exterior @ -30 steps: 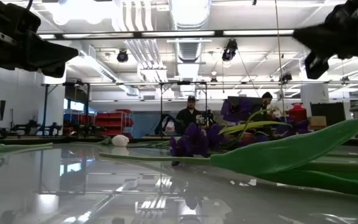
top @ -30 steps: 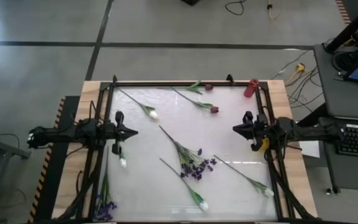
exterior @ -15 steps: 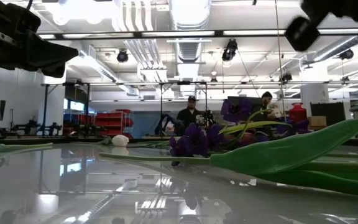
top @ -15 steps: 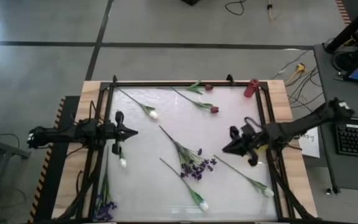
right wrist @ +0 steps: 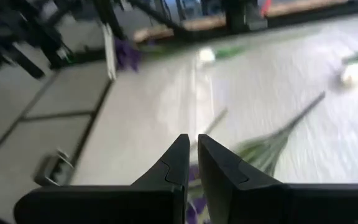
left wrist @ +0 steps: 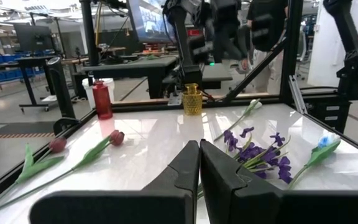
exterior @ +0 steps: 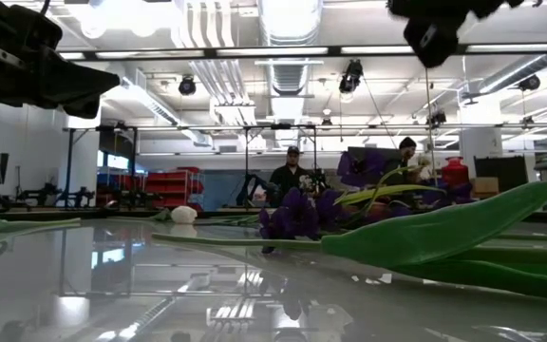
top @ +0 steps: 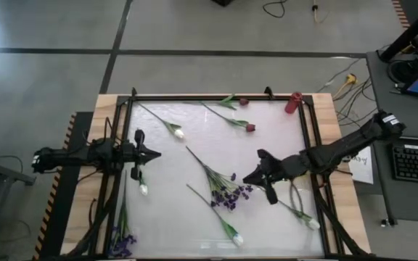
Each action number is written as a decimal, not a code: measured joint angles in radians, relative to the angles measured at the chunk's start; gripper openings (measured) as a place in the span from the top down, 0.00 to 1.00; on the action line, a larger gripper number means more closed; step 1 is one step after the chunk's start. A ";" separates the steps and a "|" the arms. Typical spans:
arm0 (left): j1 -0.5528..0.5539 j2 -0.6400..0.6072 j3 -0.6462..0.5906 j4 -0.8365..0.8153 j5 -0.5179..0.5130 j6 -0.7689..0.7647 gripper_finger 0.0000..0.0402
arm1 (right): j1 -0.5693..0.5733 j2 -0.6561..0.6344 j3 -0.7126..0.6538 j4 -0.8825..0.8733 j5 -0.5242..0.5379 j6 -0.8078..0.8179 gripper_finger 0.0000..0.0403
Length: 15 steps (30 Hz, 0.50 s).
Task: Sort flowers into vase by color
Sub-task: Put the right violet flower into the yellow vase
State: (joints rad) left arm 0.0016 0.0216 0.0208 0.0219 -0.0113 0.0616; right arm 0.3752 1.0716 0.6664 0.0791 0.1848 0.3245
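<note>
Your left gripper [top: 153, 153] sits at the table's [top: 194, 138] left edge, fingers pressed together, holding nothing. Mid-table you have the purple spray [top: 230, 194], with white tulips [top: 178, 133] and red buds [top: 250, 127] scattered around it. Your right gripper [top: 247, 179], fingers nearly together and empty, hangs just beside that purple spray.

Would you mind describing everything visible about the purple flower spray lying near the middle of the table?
The purple flower spray is an artificial bunch: several thin green stems fanned together, ending in clusters of small violet blossoms. It lies flat on the glossy white table, stems pointing toward the far left, blossoms toward the near right. A white tulip's stem lies close beside it. The right tool, shut, hovers just beside the blossoms, empty; it does not touch them.
</note>
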 joint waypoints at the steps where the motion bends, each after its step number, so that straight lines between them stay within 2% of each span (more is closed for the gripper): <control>1: 0.000 0.000 0.000 0.000 0.000 0.000 1.00 | -0.003 0.023 -0.001 -0.001 0.000 0.001 0.93; 7: 0.000 0.000 0.000 0.000 0.000 0.000 1.00 | -0.020 0.166 0.053 -0.033 -0.001 -0.033 0.89; 15: 0.000 0.000 0.000 0.000 0.000 0.000 1.00 | -0.027 0.326 0.166 -0.033 -0.009 -0.091 0.68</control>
State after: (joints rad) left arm 0.0013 0.0219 0.0210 0.0221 -0.0113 0.0616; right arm 0.3485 1.3976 0.8324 0.0465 0.1762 0.2331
